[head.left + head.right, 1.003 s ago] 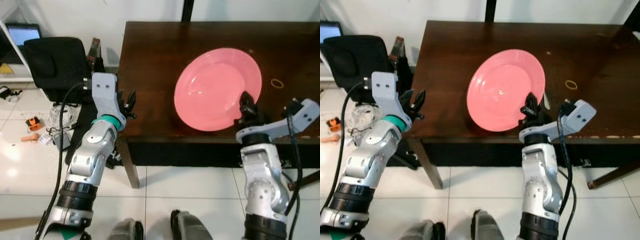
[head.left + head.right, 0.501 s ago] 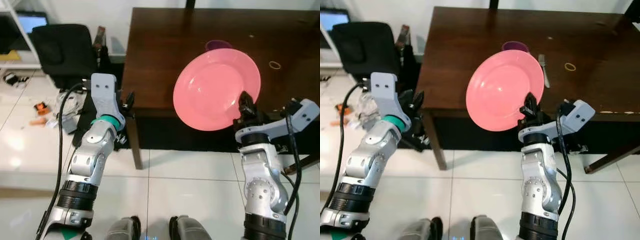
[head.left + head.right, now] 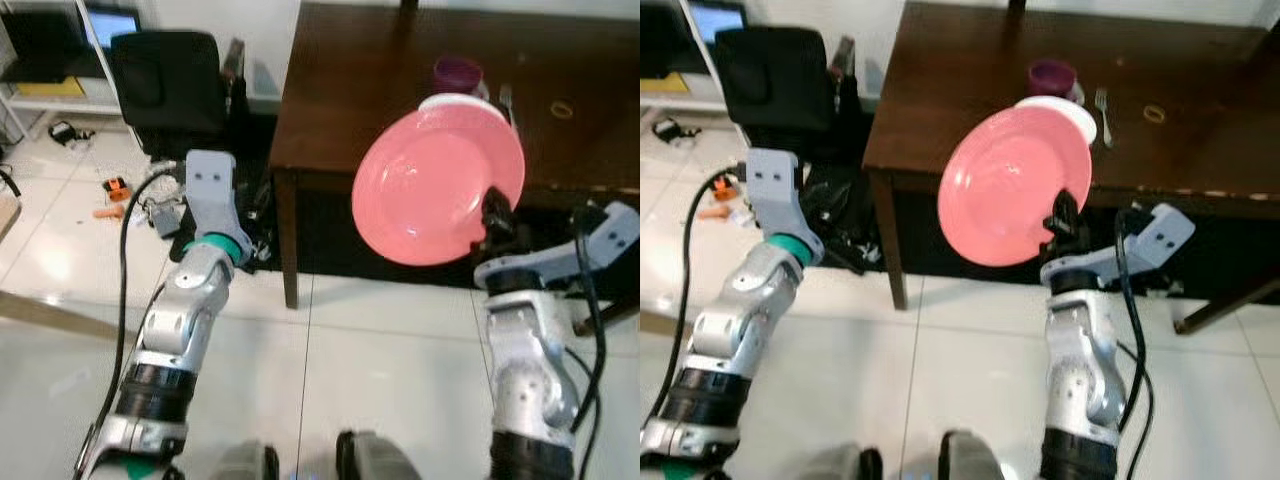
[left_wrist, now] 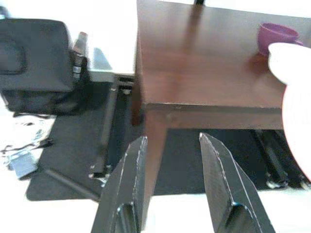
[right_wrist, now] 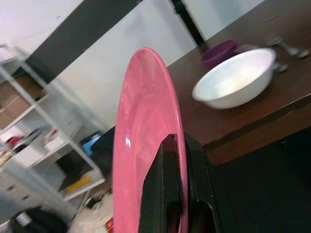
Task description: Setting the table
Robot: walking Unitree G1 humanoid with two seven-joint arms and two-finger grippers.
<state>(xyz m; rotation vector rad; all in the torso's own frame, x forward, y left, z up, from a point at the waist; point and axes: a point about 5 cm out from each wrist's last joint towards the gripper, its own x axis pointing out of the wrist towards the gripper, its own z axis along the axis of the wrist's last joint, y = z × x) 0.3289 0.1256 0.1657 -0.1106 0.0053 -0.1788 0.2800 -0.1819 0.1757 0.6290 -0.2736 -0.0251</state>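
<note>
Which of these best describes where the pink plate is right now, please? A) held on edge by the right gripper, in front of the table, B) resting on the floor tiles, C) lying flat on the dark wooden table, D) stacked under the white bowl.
A: the right gripper is shut on the rim of the pink plate, which is tilted up in the air in front of the table, apart from the white bowl.

Bright, even indoor light — soft motion blur, glare on floor tiles (image 3: 40, 270)

Pink plate (image 3: 430, 190) in right gripper (image 3: 493, 215)
</note>
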